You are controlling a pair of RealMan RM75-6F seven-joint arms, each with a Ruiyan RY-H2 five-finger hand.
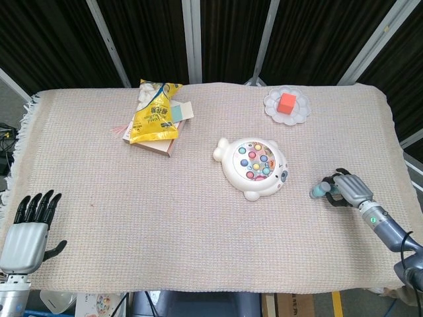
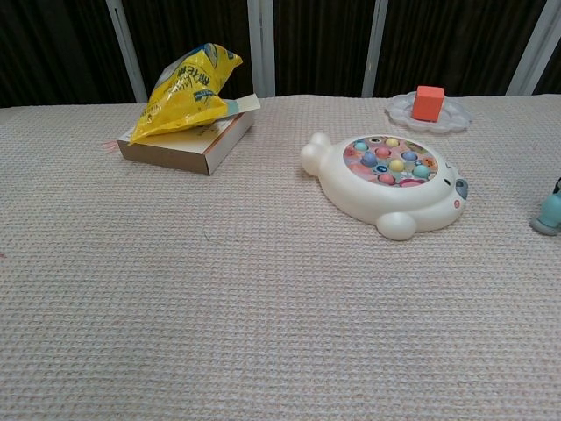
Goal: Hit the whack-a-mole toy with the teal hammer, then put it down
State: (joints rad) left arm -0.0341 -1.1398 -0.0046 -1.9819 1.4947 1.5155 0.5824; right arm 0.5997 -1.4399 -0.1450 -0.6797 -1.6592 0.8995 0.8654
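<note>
The white seal-shaped whack-a-mole toy (image 1: pixel 254 168) with coloured buttons lies mid-table, also clear in the chest view (image 2: pixel 394 182). The teal hammer (image 1: pixel 320 191) lies low on the cloth to the toy's right, its head pointing left; the chest view shows only its head (image 2: pixel 549 213) at the right edge. My right hand (image 1: pixel 348 189) has its dark fingers curled around the hammer's handle, which they hide. My left hand (image 1: pixel 30 228) hovers at the near left corner, fingers spread, holding nothing.
A yellow snack bag (image 1: pixel 156 112) lies on a flat box (image 1: pixel 151 141) at the back left. A white plate (image 1: pixel 272 107) carrying a red block (image 1: pixel 287 103) sits at the back right. The table's right edge is close to my right hand.
</note>
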